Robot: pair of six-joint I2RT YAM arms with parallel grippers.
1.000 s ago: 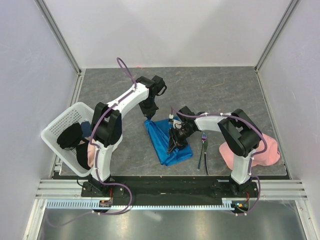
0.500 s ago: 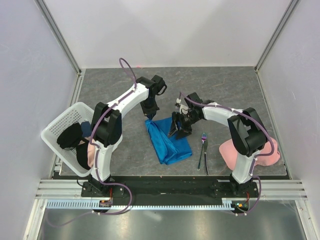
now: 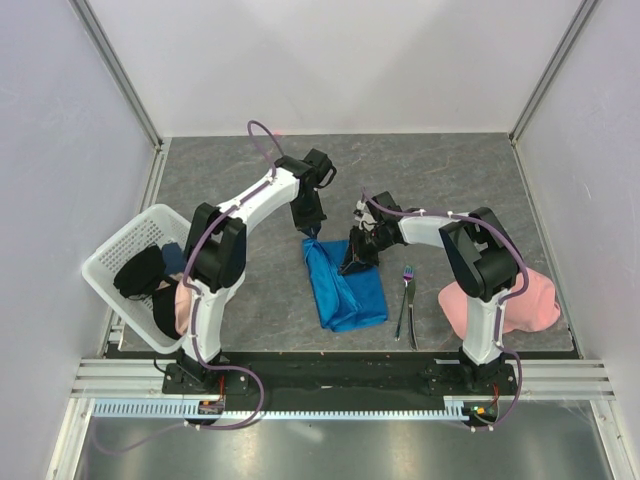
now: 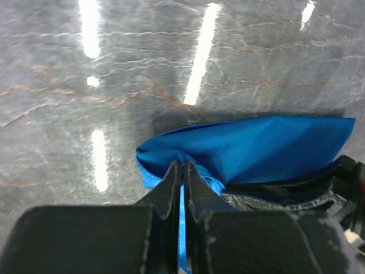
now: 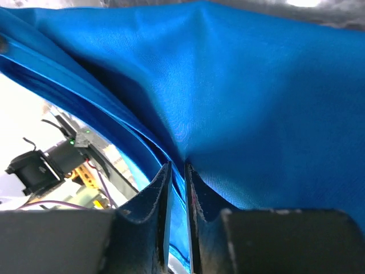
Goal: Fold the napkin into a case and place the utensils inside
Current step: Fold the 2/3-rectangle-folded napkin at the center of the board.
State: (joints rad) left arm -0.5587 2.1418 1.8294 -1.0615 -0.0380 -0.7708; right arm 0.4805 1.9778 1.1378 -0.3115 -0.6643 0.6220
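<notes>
Grey, marble-veined counter [image 3: 440, 180] fills the floor of a white-walled cell, with both arms bolted at its near edge. Closest to the bases on the right, the utensils [image 3: 404, 305] lie side by side, pointing away from the arms, and a pale pink cloth [image 3: 530, 300] is bunched against the right arm's base link just beyond them.

Left of the utensils and not touching them lies the napkin [image 3: 345, 290], a bright blue cloth folded into a long layered shape that runs from near the front edge back toward the middle of the counter. A white mesh basket [image 3: 125, 240] with dark and pink items in it sits at the counter's left side.

Farther in, the right end effector [image 3: 352, 262] meets the folded flap's edge near the napkin's middle. The right wrist view shows its fingers nearly together, with a fold of the blue fabric [image 5: 256, 103] pinched between them [image 5: 177, 168].

Farthest back, the left end effector [image 3: 312, 233] points down at the napkin's far tip. In the left wrist view, its fingers are pressed together [image 4: 182, 165] on a thin blue edge, and the cloth [image 4: 256, 142] rises off the counter there.
</notes>
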